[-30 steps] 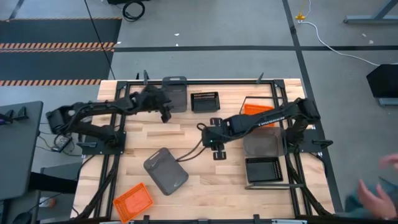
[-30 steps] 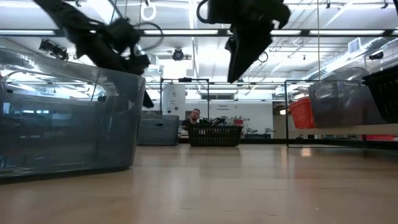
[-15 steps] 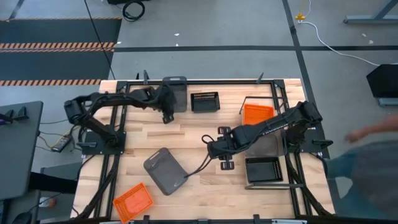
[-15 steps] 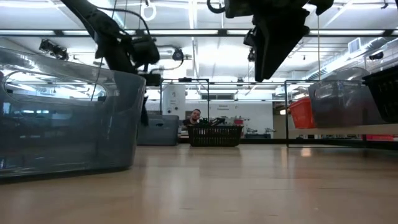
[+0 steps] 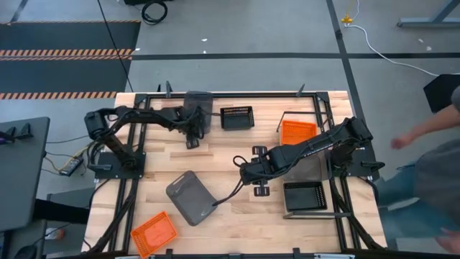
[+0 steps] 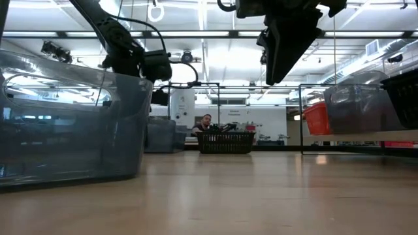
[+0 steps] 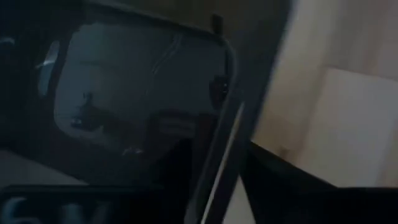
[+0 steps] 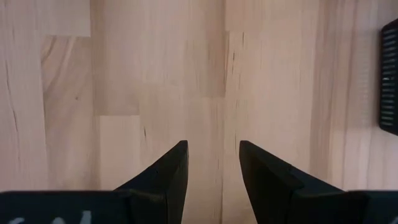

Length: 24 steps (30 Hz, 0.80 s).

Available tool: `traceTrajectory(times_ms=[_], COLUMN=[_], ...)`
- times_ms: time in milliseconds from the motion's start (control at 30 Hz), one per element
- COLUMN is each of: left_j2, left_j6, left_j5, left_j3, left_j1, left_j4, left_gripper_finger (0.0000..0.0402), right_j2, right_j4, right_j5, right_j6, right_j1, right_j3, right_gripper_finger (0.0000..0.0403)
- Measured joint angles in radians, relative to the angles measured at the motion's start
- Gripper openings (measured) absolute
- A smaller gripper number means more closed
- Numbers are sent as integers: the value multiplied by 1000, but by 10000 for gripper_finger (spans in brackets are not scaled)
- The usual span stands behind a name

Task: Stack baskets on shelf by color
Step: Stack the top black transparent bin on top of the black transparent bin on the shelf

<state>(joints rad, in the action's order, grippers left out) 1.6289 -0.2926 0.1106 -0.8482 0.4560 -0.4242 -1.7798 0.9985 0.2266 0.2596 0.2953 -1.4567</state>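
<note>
Left gripper [image 5: 191, 134] — on grey basket [image 5: 199, 106]

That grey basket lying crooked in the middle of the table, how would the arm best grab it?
Probably by a rim. The dark grey basket lies open side up and askew on the table, so one finger could drop inside, one outside, pinching a long wall from above. The right gripper, open over bare wood, is nearest; it would likely need to turn to match the tilt.

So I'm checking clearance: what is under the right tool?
Bare wooden tabletop lies under the right tool; a black basket's edge sits off to one side.
</note>
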Motion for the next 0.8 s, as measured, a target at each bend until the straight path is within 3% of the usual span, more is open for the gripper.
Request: traceTrajectory(times_ms=[233,500,800], left_j2=[-51,-164,-296], left_j6=[-7,-18,-337], left_j5=[-5,-7,-156], left_j3=[0,1,0], left_j1=[-83,-195,-375], left_j4=[-64,-108,-122], left_gripper_finger=[15,6,5], right_j2=[0,0,3], right_j4=[1,63,119], right_j5=[16,16,7], right_j6=[0,-5,-52], right_j1=[0,0,23], right_j3=[0,0,0], right_gripper_finger=[151,151,151])
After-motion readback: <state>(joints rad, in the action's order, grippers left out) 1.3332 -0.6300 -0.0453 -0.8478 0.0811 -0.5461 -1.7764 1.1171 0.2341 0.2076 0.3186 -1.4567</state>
